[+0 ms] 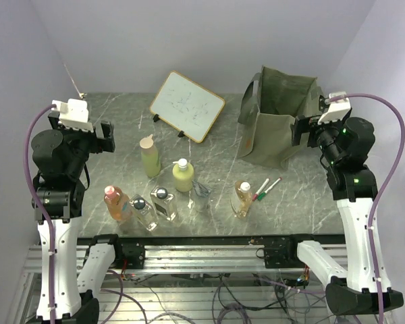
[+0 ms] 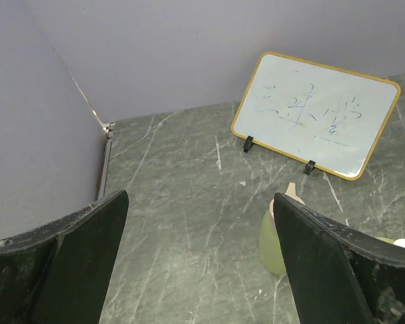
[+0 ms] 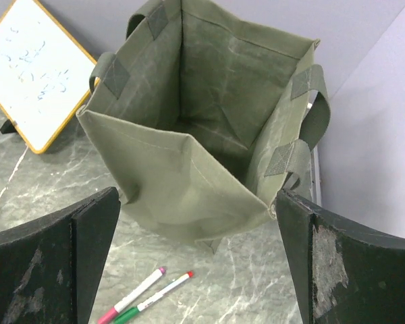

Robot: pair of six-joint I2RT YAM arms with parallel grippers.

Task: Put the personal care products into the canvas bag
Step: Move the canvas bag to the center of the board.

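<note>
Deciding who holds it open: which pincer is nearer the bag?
Right. The right pincer is just right of the bag; the left pincer is far left, beyond the whiteboard.

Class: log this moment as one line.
left claw: open, empty | right claw: open, empty, facing canvas bag | canvas bag: upright, nothing visible inside | personal care products: on table

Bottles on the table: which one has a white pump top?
The yellow-green bottle, mid-table; its white pump head sets it apart from the beige-topped pale-green bottle beside it.
</note>
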